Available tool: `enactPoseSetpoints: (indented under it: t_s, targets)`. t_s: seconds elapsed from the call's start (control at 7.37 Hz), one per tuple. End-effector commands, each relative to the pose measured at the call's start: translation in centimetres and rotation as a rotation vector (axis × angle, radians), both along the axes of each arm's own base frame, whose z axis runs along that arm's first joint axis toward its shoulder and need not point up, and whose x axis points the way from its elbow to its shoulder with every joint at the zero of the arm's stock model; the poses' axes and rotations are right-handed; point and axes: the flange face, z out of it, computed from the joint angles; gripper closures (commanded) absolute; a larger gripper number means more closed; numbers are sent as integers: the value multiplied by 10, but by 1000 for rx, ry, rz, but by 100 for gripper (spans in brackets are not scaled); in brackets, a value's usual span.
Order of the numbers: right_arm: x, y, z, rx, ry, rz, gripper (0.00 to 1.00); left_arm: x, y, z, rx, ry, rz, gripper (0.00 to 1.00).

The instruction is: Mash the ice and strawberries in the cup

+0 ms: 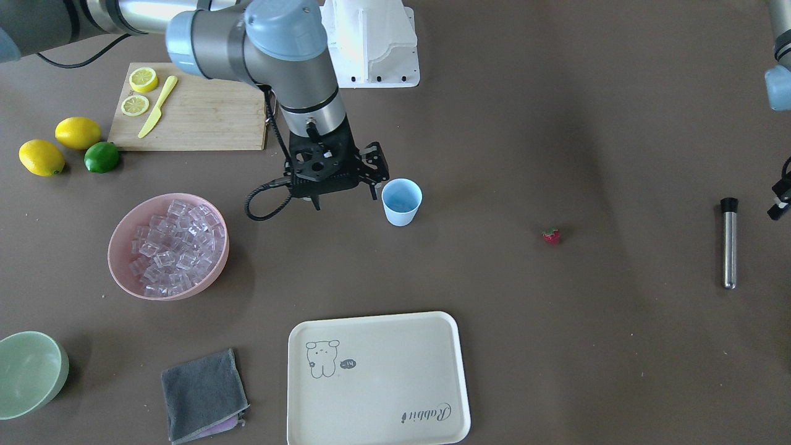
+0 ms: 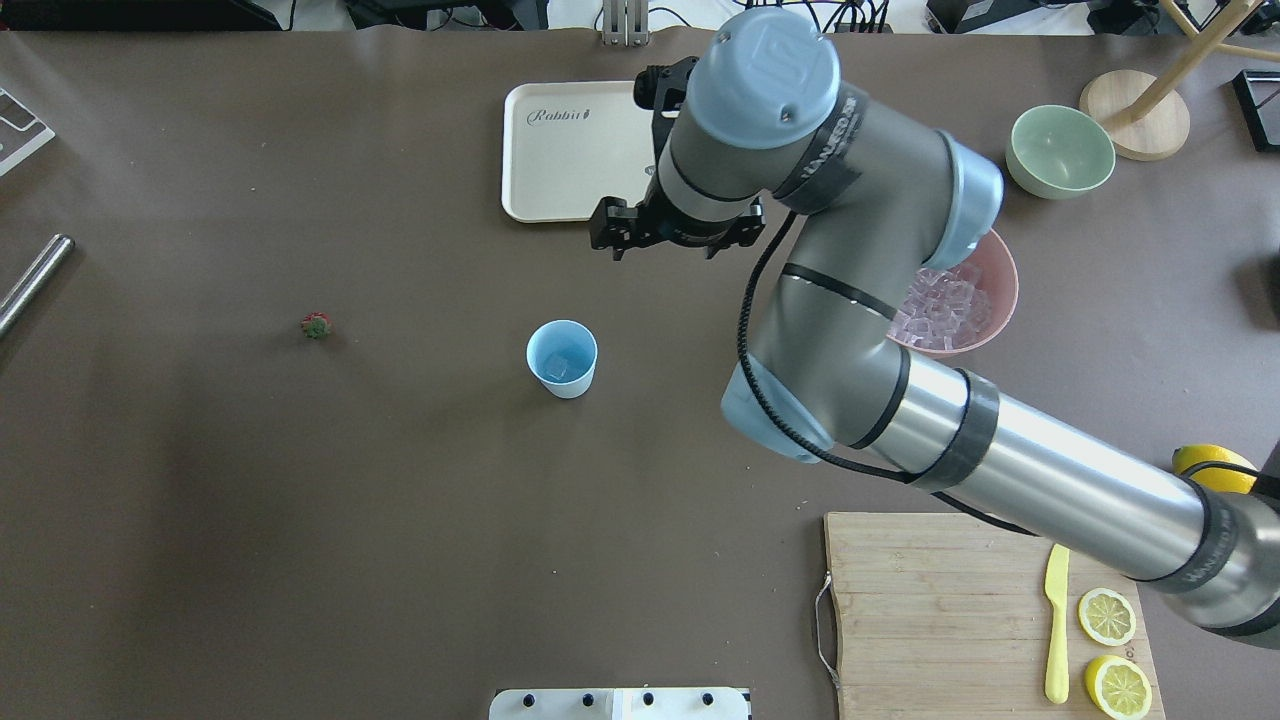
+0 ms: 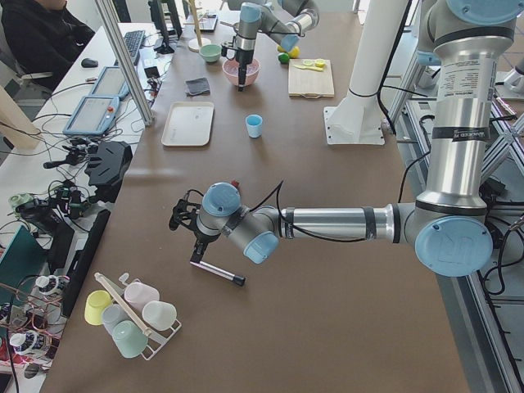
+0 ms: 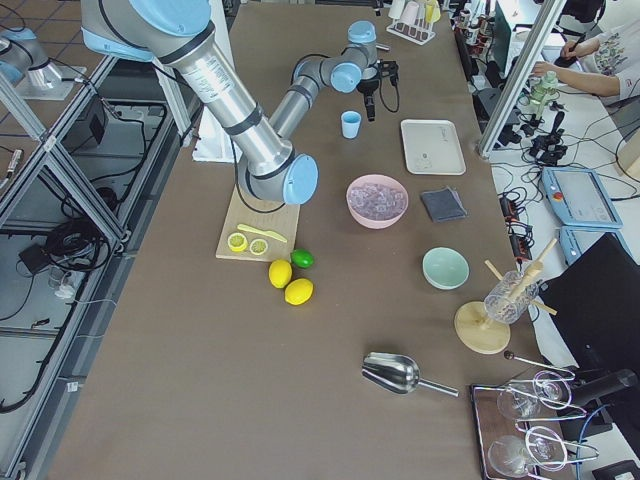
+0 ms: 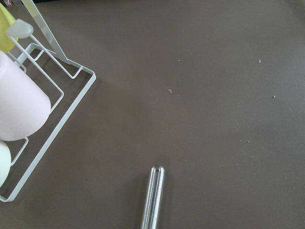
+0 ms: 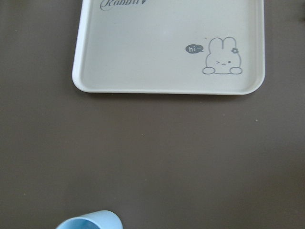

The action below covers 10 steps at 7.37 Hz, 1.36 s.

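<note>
The small light blue plastic cup [image 1: 401,201] stands upright on the brown worktop [image 1: 556,346] with a clear ice cube [image 2: 560,366] inside. The small red strawberry [image 1: 552,235] lies well apart from it. The right tool [image 1: 345,199] hangs near the cup, fingers apart and empty. The left tool [image 1: 780,201] is open and empty too.

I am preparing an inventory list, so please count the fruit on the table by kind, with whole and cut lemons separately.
Whole lemons: 2
Cut lemon pieces: 2
Lime: 1
Strawberry: 1
Total: 6
</note>
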Motion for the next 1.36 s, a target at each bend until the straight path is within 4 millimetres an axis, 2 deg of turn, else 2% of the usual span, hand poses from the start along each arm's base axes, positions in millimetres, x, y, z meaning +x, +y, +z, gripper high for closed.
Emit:
enactPoseSetpoints:
  t_s: [0.0,0.27,0.41,0.54,0.68,0.95,1.22]
  targets:
    - [80,-13,83,66,122,-112,2,0,2,1,5,2,-1,3]
    - [75,-30,122,59,214,-108,2,0,4,4,12,4,-1,3]
    - [92,-38,145,113,255,-164,2,1,4,6,10,3,2,3]
    - [94,-44,166,118,300,-178,2,3,4,5,10,4,4,3]
    - [95,-54,178,128,323,-186,2,3,4,4,12,4,5,3]
    - [112,-69,222,164,348,-239,3,9,1,1,17,6,14,2]
    - [108,-75,261,189,313,-231,10,11,1,0,18,7,19,3]
